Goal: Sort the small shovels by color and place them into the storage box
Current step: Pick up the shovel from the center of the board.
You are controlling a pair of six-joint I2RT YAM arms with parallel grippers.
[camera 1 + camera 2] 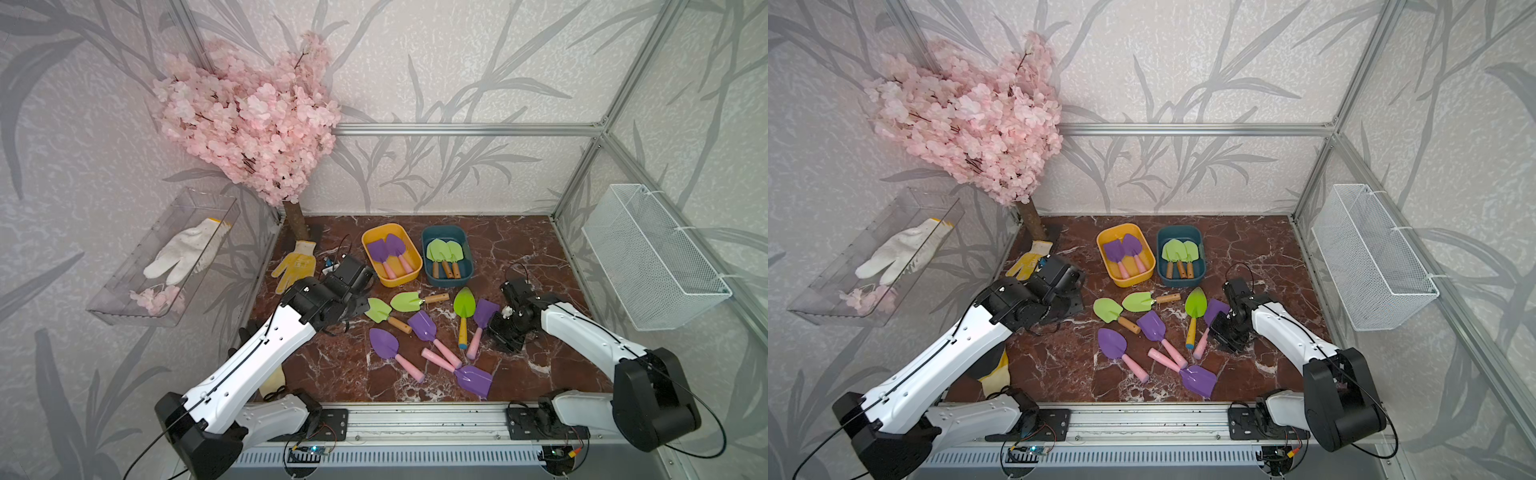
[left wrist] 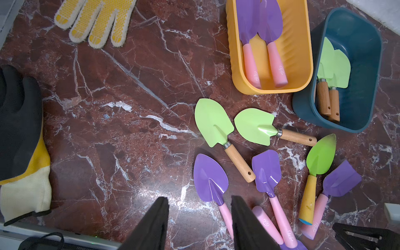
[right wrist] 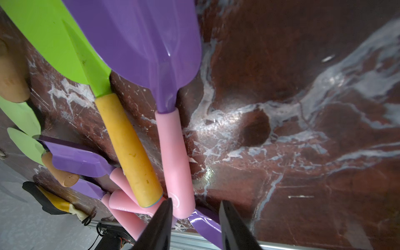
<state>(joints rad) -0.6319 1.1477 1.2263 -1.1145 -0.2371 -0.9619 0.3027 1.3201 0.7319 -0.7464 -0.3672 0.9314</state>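
Purple square-bladed plastic shovel with pink handle point(image 3: 173, 151) lies on red marble tabletop point(image 3: 303, 65). Handle end sits between right gripper point(image 3: 195, 201) jaws, which stand apart, not clamped. Left gripper point(image 2: 199, 198) jaws apart, holding nothing.

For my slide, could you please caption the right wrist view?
Open right gripper poised at a pink-handled purple square-bladed shovel.

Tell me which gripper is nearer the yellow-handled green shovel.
Right. The right gripper is close beside the yellow-handled green shovel; the left gripper is farther off, past two wooden-handled shovels.
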